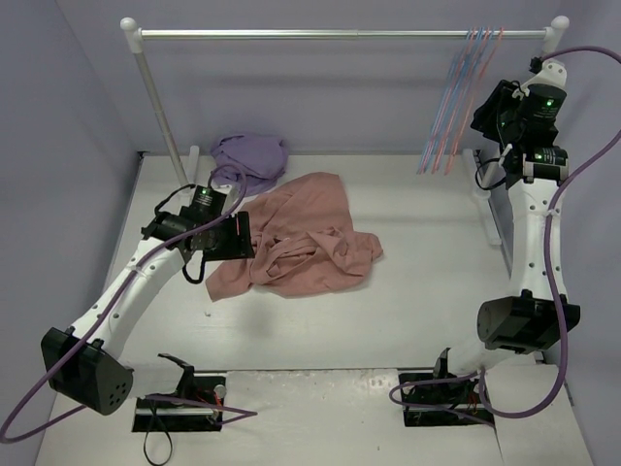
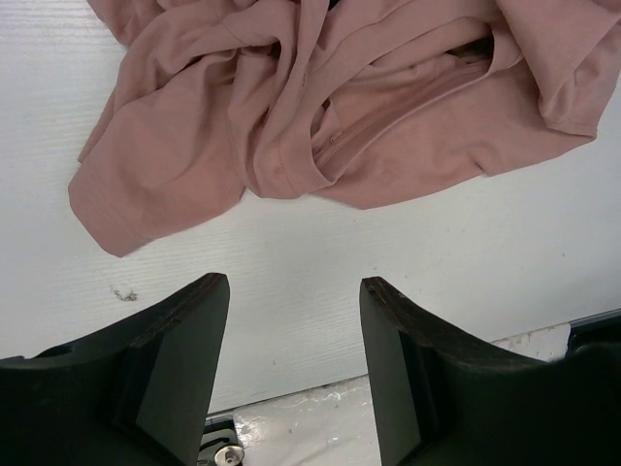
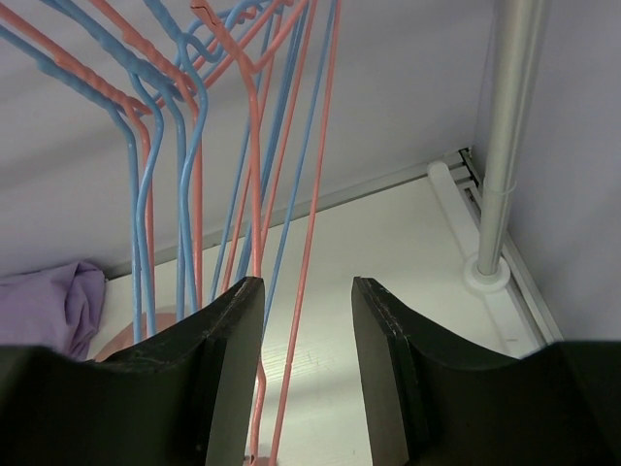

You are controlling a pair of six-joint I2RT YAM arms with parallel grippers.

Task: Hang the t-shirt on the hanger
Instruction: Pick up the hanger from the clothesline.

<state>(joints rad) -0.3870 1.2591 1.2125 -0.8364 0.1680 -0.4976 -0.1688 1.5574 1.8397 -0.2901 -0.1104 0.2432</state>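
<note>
The salmon-pink t-shirt [image 1: 306, 238] lies crumpled on the white table, and it fills the top of the left wrist view [image 2: 320, 107]. My left gripper [image 1: 236, 238] is at the shirt's left edge. In its wrist view it is open and empty [image 2: 293, 286] over bare table, just short of the fabric. My right gripper [image 1: 485, 121] is raised beside the hangers on the rail. It is open [image 3: 308, 283], and one wire of the pale-pink hanger [image 3: 311, 200] runs down between its jaws without being gripped. The hanger also shows in the top view [image 1: 468, 102].
Several blue wire hangers [image 3: 184, 146] and other pink ones hang with it at the right end of the rail [image 1: 340, 34]. A lavender garment [image 1: 249, 157] lies at the back, left of the shirt. The rail's right post [image 3: 505, 146] stands close to my right gripper.
</note>
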